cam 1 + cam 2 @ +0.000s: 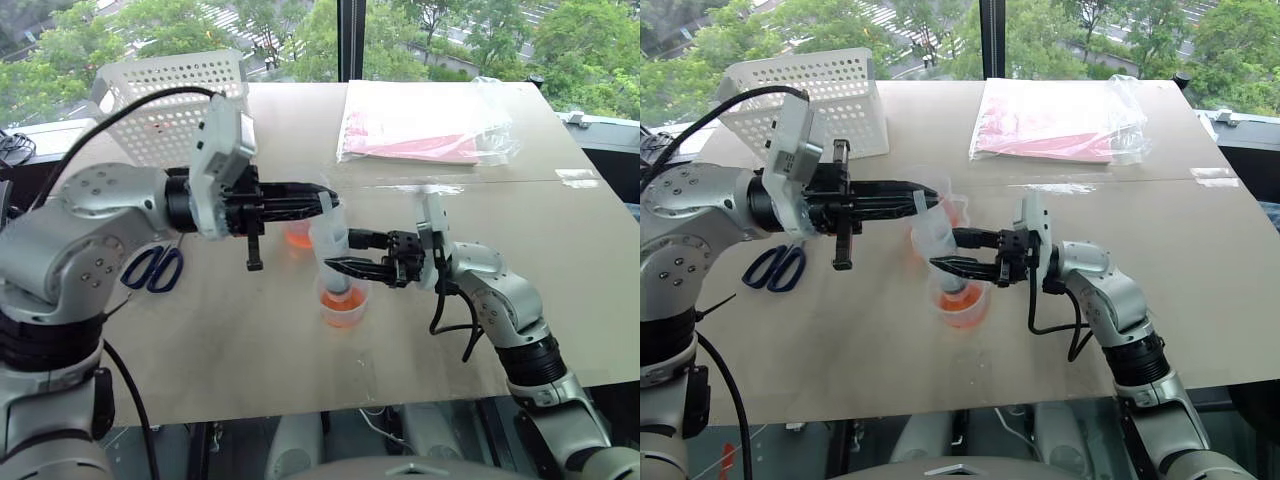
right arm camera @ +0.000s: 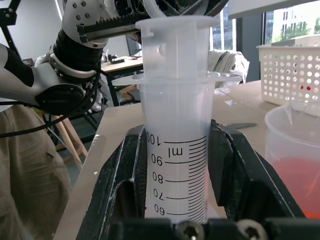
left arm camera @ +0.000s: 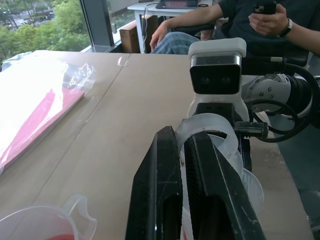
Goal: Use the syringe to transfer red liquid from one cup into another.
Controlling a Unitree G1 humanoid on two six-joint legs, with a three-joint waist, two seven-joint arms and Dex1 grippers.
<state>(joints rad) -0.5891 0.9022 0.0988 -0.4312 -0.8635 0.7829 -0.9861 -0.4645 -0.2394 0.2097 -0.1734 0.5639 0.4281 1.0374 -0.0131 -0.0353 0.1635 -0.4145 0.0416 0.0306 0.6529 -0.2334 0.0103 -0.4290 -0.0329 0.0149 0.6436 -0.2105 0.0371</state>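
— What are you holding, and what is it made of?

— I am holding a translucent plastic syringe (image 2: 175, 150), a smooth round barrel with black millilitre markings and a flat flange near its top. My right gripper (image 1: 345, 253) is pinching that barrel between its two ribbed black fingers, keeping it upright. Its lower end is standing inside a small clear plastic cup of red liquid (image 1: 341, 305) on the pale, matte wooden surface (image 1: 250, 350).

— And your left gripper?

— My left gripper (image 1: 925, 192) is reaching in level from the left, its fingers pressed together at the top of the syringe, by the plunger's ring-shaped handle; I cannot tell how firmly they are gripping it.

— Where is the other cup?

— A second clear plastic cup with a pouring lip and red liquid (image 1: 952, 215) is standing just behind the syringe, partly hidden by my left gripper.

— Anything else lying around?

— Blue-handled scissors (image 1: 775, 268) are lying well to the left, a white perforated plastic basket (image 1: 830, 90) is sitting at the far left, and a crinkled clear plastic bag over a pink sheet (image 1: 1055, 120) is lying at the far side.
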